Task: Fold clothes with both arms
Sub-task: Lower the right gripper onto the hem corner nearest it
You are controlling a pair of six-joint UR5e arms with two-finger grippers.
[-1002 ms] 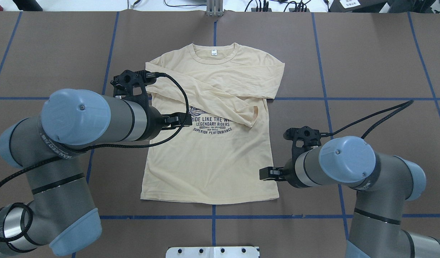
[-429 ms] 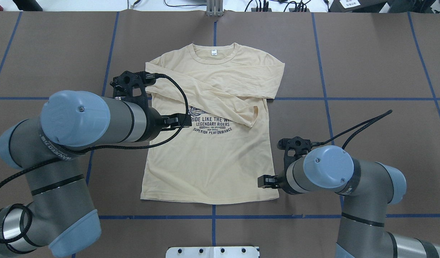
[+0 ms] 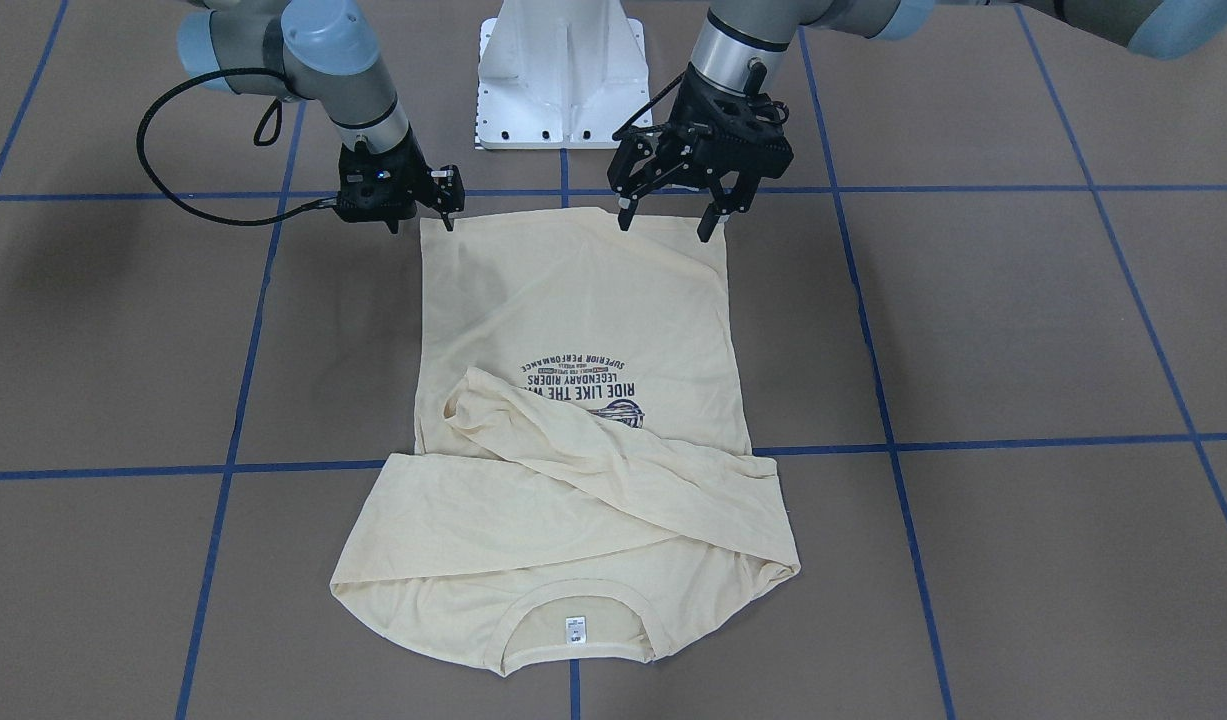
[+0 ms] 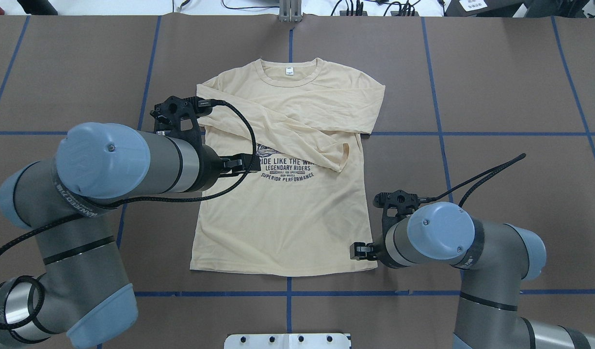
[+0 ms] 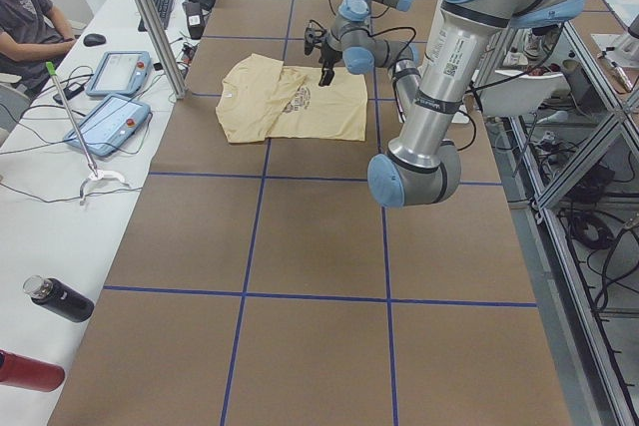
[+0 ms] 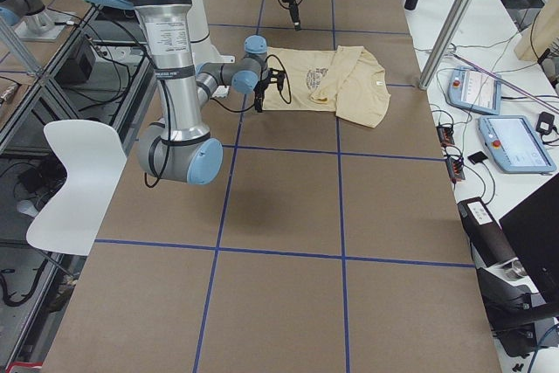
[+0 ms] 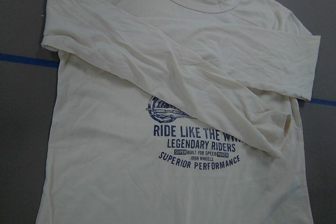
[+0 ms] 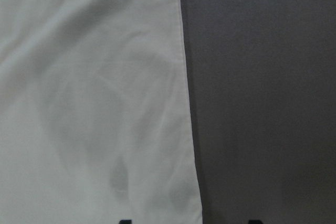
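Observation:
The cream-yellow long-sleeved T-shirt (image 4: 278, 228) lies flat, print up, on the brown table, with its neck label (image 4: 289, 71) at the far end and both sleeves folded across the chest. It also shows in the front view (image 3: 573, 300). My left gripper (image 3: 665, 228) is open and empty, held high over the shirt's left side near the print (image 4: 244, 162). My right gripper (image 3: 420, 224) is open and low at the shirt's near right hem corner (image 4: 356, 250). In the right wrist view its fingertips (image 8: 123, 221) straddle the shirt's side edge (image 8: 94, 103).
The white pedestal base (image 3: 558, 80) stands at the table's near edge. Blue tape lines (image 4: 287, 293) cross the table. Teach pendants (image 5: 110, 97) and bottles (image 5: 55, 298) lie on the side bench, where a person (image 5: 30, 17) sits. A white chair (image 6: 74, 172) stands off the table.
My right gripper has moved back toward the robot and down to the shirt's near right hem corner. The left arm has hardly moved. The shirt has not moved.

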